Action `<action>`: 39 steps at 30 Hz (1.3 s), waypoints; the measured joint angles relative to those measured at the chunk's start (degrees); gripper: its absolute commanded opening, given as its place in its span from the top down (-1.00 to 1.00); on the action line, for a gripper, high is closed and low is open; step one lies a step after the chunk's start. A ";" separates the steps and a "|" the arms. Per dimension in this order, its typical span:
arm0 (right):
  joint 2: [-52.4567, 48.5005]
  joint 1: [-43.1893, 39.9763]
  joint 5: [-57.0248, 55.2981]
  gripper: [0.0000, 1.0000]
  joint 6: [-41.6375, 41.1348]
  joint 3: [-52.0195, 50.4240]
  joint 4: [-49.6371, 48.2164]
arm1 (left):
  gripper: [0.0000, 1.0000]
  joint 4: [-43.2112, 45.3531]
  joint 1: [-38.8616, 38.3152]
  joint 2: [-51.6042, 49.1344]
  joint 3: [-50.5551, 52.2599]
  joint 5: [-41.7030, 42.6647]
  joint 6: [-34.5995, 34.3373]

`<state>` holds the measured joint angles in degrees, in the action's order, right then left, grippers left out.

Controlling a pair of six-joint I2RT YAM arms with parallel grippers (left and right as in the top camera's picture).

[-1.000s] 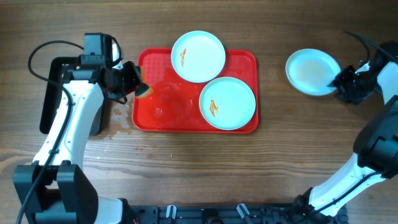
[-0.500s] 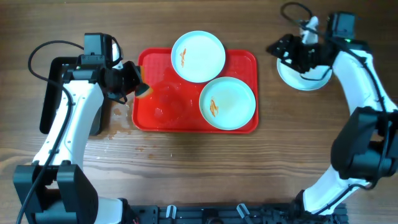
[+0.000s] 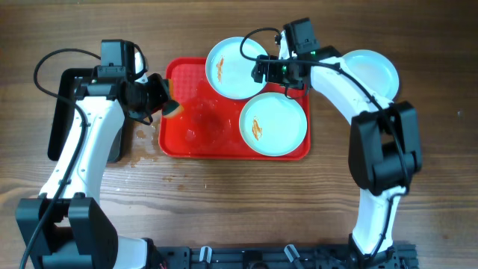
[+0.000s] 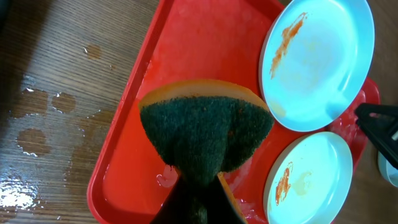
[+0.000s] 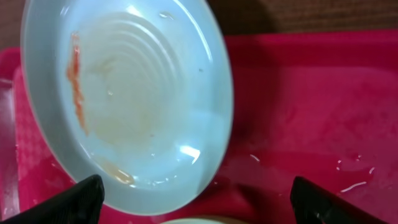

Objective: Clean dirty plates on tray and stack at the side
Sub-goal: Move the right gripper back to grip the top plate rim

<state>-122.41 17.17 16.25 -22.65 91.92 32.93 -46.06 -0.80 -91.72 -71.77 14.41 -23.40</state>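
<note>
The red tray [image 3: 187,146] holds two pale plates with orange smears. One plate [image 3: 233,71] overhangs the tray's far rim; it also shows in the left wrist view [image 4: 320,62] and the right wrist view [image 5: 124,99]. The other plate [image 3: 273,124] lies at the tray's right front. A third plate [image 3: 373,69] lies on the table right of the tray. My left gripper [image 3: 166,104] is shut on a green and orange sponge [image 4: 202,134] above the tray's left edge. My right gripper [image 3: 270,71] is open and empty, over the far plate's right rim [image 5: 199,205].
A black tray [image 3: 63,123] lies at the far left under the left arm. Water drops [image 4: 37,124] wet the wood left of the red tray, and the tray's bare left part is wet too.
My right arm has swung left from the plate on the table to the far plate on the red tray. That third plate stays on the table. The left arm has not moved.
</note>
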 measured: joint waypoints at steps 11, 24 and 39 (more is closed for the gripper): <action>-5.75 0.07 -1.95 -0.23 -0.07 4.33 -6.03 | 0.92 0.00 0.00 0.00 0.00 -0.02 0.00; -6.93 3.91 -7.76 0.38 -1.79 4.35 -5.73 | 0.92 0.00 0.00 -2.89 0.00 -0.02 0.00; -8.09 10.03 -1.31 0.91 -1.55 6.91 0.57 | 0.92 0.26 0.00 -2.91 0.00 0.00 0.00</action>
<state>-130.50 27.20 14.94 -24.21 98.83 33.50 -45.80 -0.80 -94.63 -71.77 14.41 -23.40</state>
